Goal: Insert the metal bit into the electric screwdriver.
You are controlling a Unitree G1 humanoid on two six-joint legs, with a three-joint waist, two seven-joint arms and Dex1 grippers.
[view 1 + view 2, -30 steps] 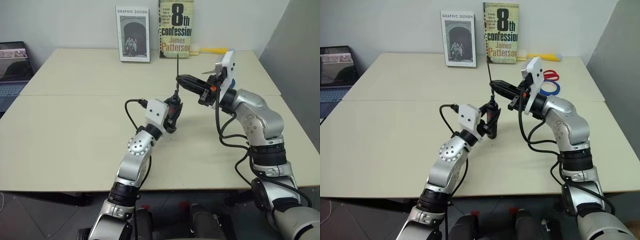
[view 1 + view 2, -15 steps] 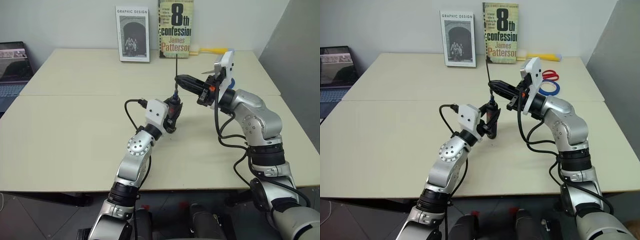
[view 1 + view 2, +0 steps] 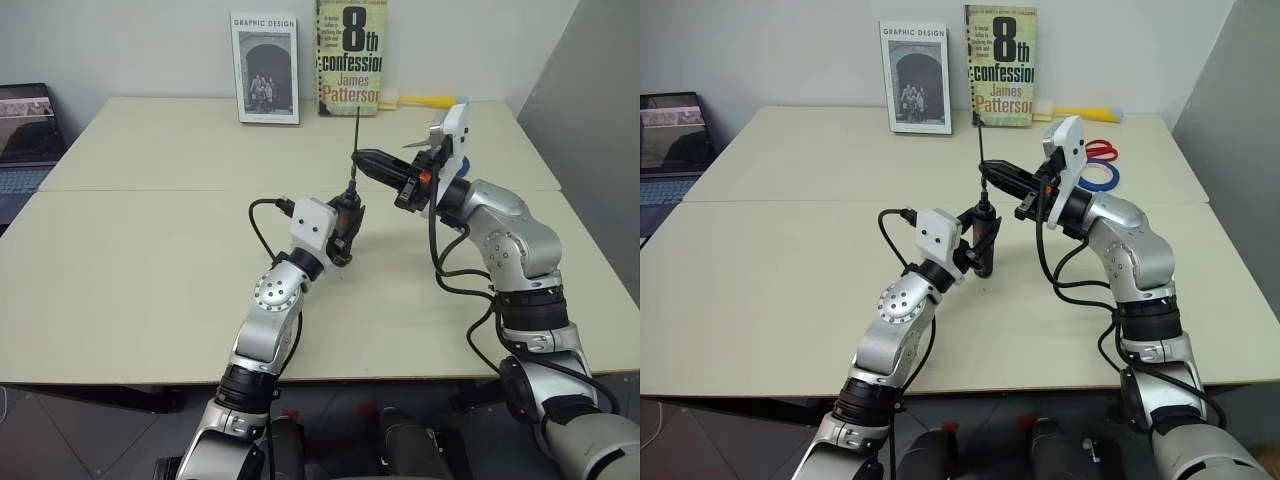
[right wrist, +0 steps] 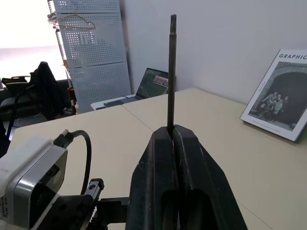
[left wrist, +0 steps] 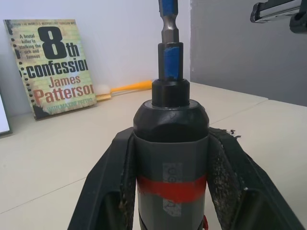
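The left tool [image 3: 347, 222] is closed on the electric screwdriver [image 5: 171, 158], its two black fingers [image 5: 111, 191] pressed against either side of the barrel. The barrel is a dark cylinder with a red band across it, and it stands roughly upright with its blue-marked chuck end uppermost.

The right tool [image 3: 362, 158] is pinched fully together on the metal bit [image 4: 171, 72], gripping it low on its length so most of it stands up free above the fingertips. The bit is a very thin, straight, dark grey rod, nearly vertical, with a small squared tip. In the left wrist view its lower end, a silvery shank with blue marking, sits in the screwdriver's chuck.

Taking the screwdriver as the landmark: the right tool is just above it and a little to its right, reaching in from that side; the bit rises directly over it. Both tools are held above the middle of the counter [image 3: 150, 260], with bare surface all round the screwdriver. Two books [image 3: 348, 58] stand propped at the counter's far edge, well behind it. Blue and red rings [image 3: 1098, 172] lie toward the far right corner, and a laptop [image 3: 24, 130] sits off the counter's left edge.
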